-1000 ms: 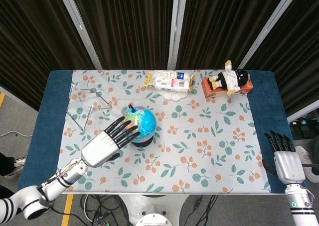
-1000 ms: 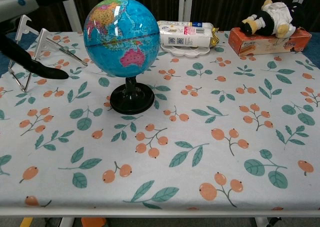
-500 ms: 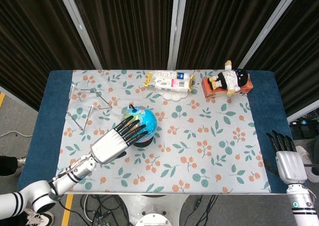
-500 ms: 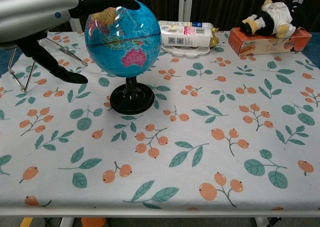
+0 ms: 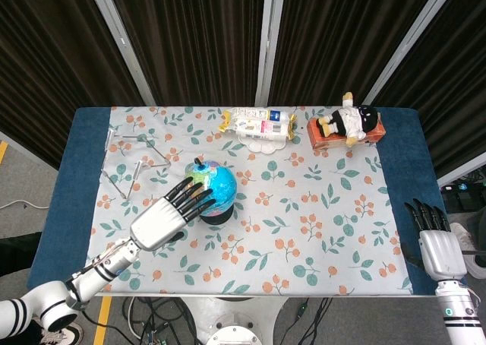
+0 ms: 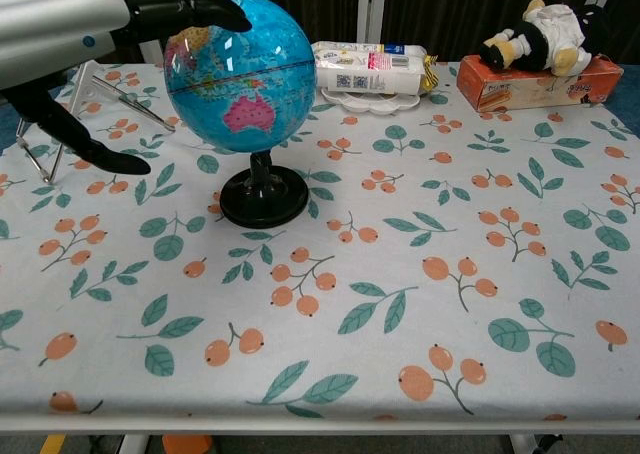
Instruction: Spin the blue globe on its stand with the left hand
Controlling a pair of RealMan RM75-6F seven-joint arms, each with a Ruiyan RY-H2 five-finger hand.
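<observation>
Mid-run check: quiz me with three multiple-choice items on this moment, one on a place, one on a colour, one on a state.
1. Where does the plush toy lie?
A. on the orange box
B. beside the globe
C. on the metal rack

2. What colour is the globe's base?
A. white
B. black
C. red

3. How is the left hand?
A. curled into a fist
B. holding the snack packet
C. fingers spread at the globe's upper side

Answers: 1 A, the toy lies atop the orange box. 2 B, the chest view shows a black round base. 3 C, its dark fingers fan out against the blue globe.

A metal rack [image 5: 125, 166] crowds the globe's [image 5: 214, 187] left; its right lies open.
</observation>
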